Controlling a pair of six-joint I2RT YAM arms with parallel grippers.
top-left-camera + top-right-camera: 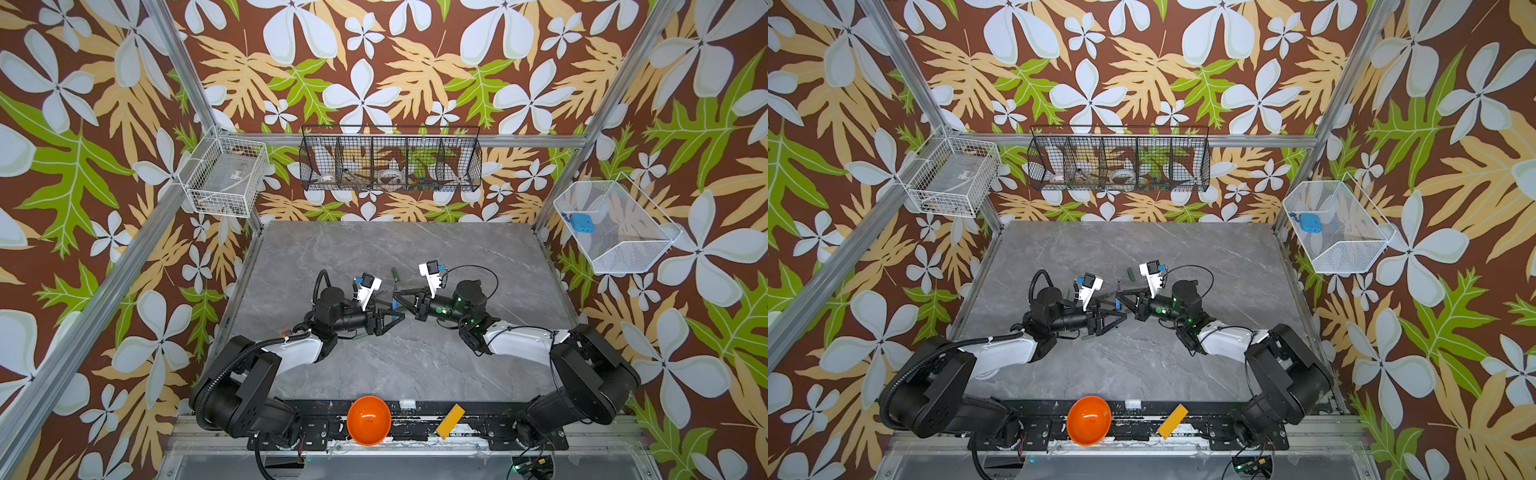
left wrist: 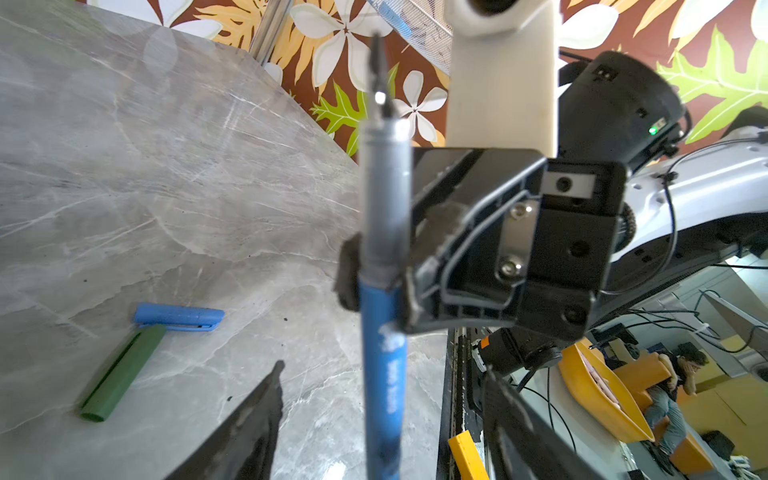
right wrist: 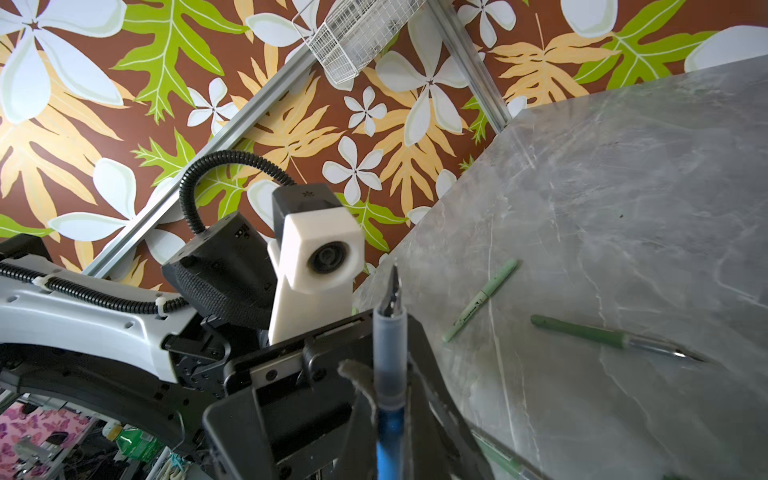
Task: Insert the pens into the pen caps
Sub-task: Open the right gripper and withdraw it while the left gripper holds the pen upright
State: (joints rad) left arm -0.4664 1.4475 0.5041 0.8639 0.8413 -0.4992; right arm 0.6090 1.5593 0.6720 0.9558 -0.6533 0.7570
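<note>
while the fingers of the right gripper (image 2: 380, 282) clamp the blue pen (image 2: 384, 208) mid-barrel, those of the left gripper (image 2: 382, 370) stand apart around its tail end. no pen appears capped: blue cap (image 2: 178, 318) and dark green cap (image 2: 120, 374) lie empty on the table (image 2: 166, 166). both arms reach inward, grippers meeting above mid-table.

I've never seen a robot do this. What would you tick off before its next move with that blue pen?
1. Grip: blue pen clamped in right gripper, ok.
2. Tip: uncapped, ok.
3. Free hand: left gripper empty, jaws open either side of the pen, ok.
4. Target: blue cap lying free on the table, ok.
5. Crowding: dark green cap right beside blue cap, perhaps touching, not ok.
6. Cap's open end: cannot tell.
</note>
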